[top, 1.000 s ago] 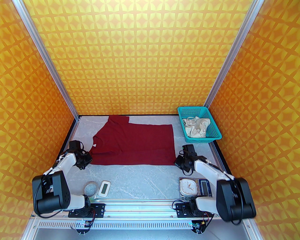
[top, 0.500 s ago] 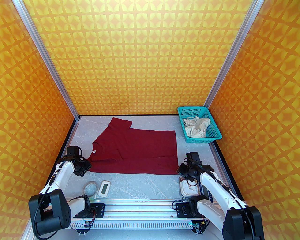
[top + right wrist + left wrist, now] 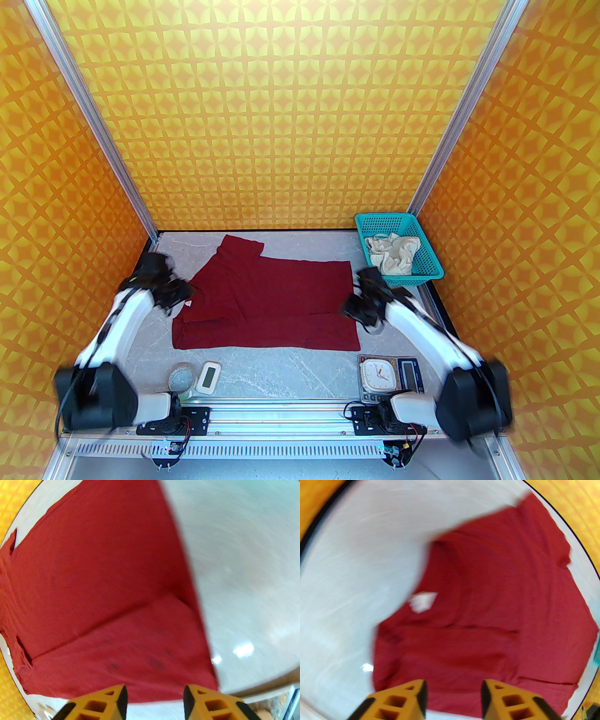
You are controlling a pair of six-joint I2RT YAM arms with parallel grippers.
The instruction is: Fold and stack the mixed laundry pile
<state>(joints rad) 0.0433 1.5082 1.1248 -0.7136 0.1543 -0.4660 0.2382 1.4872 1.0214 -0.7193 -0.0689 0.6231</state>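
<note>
Top view: my left pincer (image 3: 176,296) sits over the collar end of the dark red shirt (image 3: 267,300) and my right pincer (image 3: 358,310) over its hem end. Shirt lies flat on the desk (image 3: 290,365) between them. Cream shorts (image 3: 391,255) are crumpled in the teal basket (image 3: 384,218), beyond the right pincer, well apart from the shirt.

Left wrist: jaws apart, nothing gripped. Shirt below and ahead, white label (image 3: 423,601) ahead-left.

Right wrist: jaws apart, empty. Shirt ahead-left, bare desk to the right. A layer edge crosses the cloth, which looks like one fold in.

Status: early. Shirt needs more folds, shorts untouched, no stack yet.
</note>
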